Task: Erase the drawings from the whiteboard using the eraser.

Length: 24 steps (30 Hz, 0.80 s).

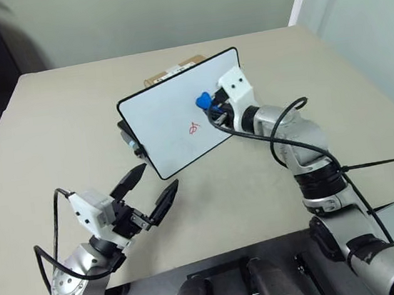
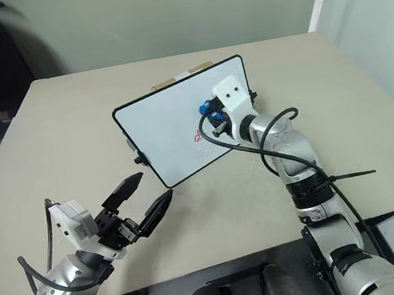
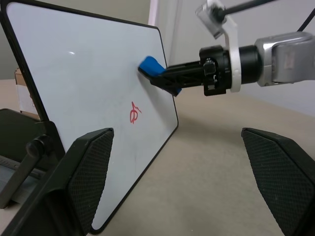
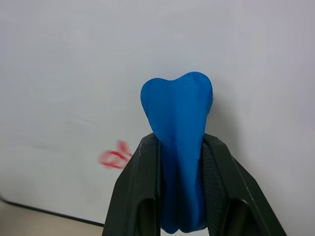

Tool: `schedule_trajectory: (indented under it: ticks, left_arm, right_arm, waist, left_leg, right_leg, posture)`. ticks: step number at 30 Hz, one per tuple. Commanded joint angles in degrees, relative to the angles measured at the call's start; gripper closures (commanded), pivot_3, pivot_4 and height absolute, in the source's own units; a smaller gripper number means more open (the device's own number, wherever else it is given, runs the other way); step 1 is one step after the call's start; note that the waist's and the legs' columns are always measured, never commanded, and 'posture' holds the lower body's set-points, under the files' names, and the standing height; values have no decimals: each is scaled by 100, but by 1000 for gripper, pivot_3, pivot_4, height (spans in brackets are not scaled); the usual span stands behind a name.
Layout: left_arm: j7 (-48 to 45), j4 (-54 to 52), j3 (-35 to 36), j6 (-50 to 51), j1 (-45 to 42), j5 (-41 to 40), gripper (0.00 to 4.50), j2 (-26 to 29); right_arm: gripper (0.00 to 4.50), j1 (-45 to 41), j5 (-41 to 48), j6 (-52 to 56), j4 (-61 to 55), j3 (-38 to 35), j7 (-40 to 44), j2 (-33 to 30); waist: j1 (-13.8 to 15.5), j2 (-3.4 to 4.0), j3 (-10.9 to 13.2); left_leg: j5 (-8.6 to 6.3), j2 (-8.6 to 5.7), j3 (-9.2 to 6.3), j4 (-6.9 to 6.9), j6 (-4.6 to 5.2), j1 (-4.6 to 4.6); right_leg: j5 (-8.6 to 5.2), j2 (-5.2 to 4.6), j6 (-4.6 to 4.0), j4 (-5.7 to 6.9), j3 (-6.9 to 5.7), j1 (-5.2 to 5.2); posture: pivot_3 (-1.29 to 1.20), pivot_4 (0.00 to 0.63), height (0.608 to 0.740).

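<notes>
The right tool (image 4: 179, 189) is clamped on the eraser (image 4: 179, 128), its two black fingers (image 4: 140, 191) pressed against either side of the bright blue piece, whose rounded, lobed end sticks out past the fingertips toward the white surface just ahead. From the left wrist view the eraser's tip sits at the face of the whiteboard (image 1: 171, 114), in its upper part and toward the edge nearest the right arm; whether it actually presses on the surface cannot be told. The drawings (image 1: 194, 127), a small red looping scribble, lie lower on the board, below the eraser and apart from it, with clean white between them. The whiteboard stands tilted up on the counter (image 1: 59, 135), leaning back on a dark stand (image 1: 129, 135) that pokes out beside its lower left edge, its thin black frame and rounded corners plain all round. Behind its top edge a brown cardboard box (image 1: 173, 70) peeks out. The left tool (image 1: 150, 189) hangs over the near part of the counter, its fingertips close to the board, its black fingers (image 1: 129, 179) spread wide with nothing between them, pointing up toward the board's lower corner. A black cable (image 1: 281, 126) loops along the right forearm.
</notes>
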Motion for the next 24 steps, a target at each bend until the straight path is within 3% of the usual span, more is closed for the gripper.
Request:
schedule_trajectory:
  ticks: [1, 12, 24]
  left_arm:
    - [-46, -86, 81, -139, 6, 1, 0, -5]
    - [-1, -217, 202, -135, 171, -57, 0, 14]
    - [12, -269, 234, -77, 157, -84, 0, 42]
  right_arm:
    - [3509, 38, 57, 65, -177, 273, 99, 89]
    - [3509, 349, -202, 41, 699, 631, 45, -94]
    - [3509, 256, -229, 177, 637, 726, 154, -147]
  waist:
    - [0, 0, 0]
    - [14, -1, -1]
    - [10, -1, -1]
  left_leg:
    - [0, 0, 0, 0, 0, 0]
    - [-3, 0, 0, 22, 7, 20]
    - [14, 0, -1, 21, 1, 24]
  right_leg:
    - [0, 0, 1, -1, 0, -4]
    - [10, -1, -4, 5, 0, 14]
    - [27, 0, -15, 5, 0, 17]
  posture:
    - [0, 150, 740]
    - [0, 150, 740]
    - [0, 150, 740]
